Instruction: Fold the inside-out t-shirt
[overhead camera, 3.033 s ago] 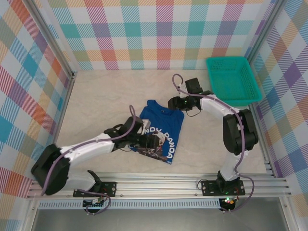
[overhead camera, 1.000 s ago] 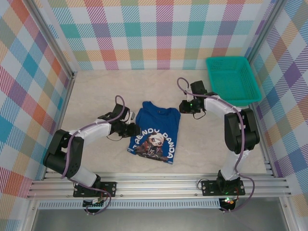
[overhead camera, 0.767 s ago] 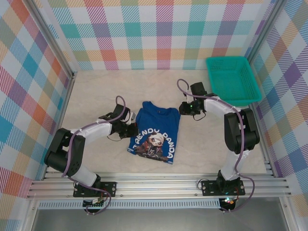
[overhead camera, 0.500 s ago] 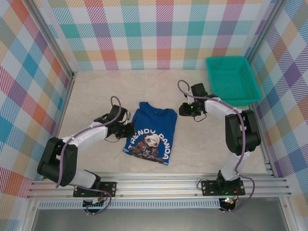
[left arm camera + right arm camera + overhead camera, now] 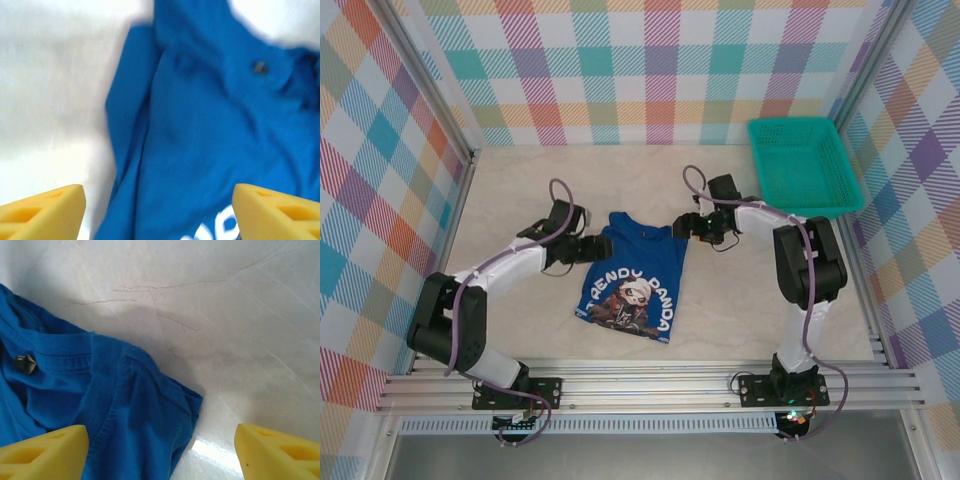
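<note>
Shirt (image 5: 632,272) is lying flat on the desk (image 5: 510,190), roughly in the middle, between the two arms. The collar end points at the back wall and the printed graphic with white lettering faces up. The sides look tucked in, so it reads as a narrow-ish rectangle, a bit skewed.

Left arm (image 5: 505,265) reaches in from the left, with its tip right at the shirt's upper left edge. On the left wrist cam the left fingers (image 5: 44,212) are spread wide with nothing pinched. Blue fabric sits below them and a fold runs down the shirt's edge, though that shot is pretty blurry.

Right arm (image 5: 798,255) curls around to the upper right corner of the shirt. The right fingers (image 5: 42,452) are also wide apart and holding nothing. They hang over that corner, with bare desk under one side. You can see the collar seam and a small dark tag (image 5: 25,363) there.

Teal basket (image 5: 790,125) sits in the far right corner, well apart from the shirt.
</note>
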Motion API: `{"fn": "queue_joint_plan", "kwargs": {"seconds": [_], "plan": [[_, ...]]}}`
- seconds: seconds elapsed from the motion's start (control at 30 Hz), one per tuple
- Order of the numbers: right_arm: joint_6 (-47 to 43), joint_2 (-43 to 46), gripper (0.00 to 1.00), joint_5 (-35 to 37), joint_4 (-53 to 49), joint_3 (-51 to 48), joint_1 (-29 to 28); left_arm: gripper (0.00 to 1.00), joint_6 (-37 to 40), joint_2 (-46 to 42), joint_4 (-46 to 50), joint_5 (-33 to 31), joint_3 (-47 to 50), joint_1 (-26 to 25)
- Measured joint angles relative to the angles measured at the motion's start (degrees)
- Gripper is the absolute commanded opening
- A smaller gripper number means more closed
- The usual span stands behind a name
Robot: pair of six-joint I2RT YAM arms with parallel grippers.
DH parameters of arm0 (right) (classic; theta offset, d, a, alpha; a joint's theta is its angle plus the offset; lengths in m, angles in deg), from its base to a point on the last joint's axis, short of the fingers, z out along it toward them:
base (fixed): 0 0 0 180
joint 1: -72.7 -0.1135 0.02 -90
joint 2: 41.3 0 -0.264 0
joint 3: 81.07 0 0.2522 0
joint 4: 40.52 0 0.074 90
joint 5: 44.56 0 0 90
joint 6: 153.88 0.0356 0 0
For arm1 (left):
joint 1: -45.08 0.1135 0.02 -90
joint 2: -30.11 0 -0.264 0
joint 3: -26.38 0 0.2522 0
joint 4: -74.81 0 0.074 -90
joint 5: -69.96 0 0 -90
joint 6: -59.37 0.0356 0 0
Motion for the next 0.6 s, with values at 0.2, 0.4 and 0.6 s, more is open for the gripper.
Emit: {"fn": "queue_joint_plan", "kwargs": {"seconds": [0.2, 0.4, 0.6], "plan": [[0.9, -2.2, 0.79, -2.0, 0.2, 1.5, 0.0, 0.86, 3.7, 17.0, -4.4, 6.2, -14.0, 5.1], [1.9, -3.4, 0.76, -2.6, -0.2, 2.7, 0.0, 0.87, 7.3, 28.7, -2.3, 12.5, -22.8, 6.3], [2.8, -3.8, 0.67, -2.5, -0.2, 3.1, -0.2, 0.81, 8.7, 29.9, -0.9, 19.1, -24.5, 6.5]]}}
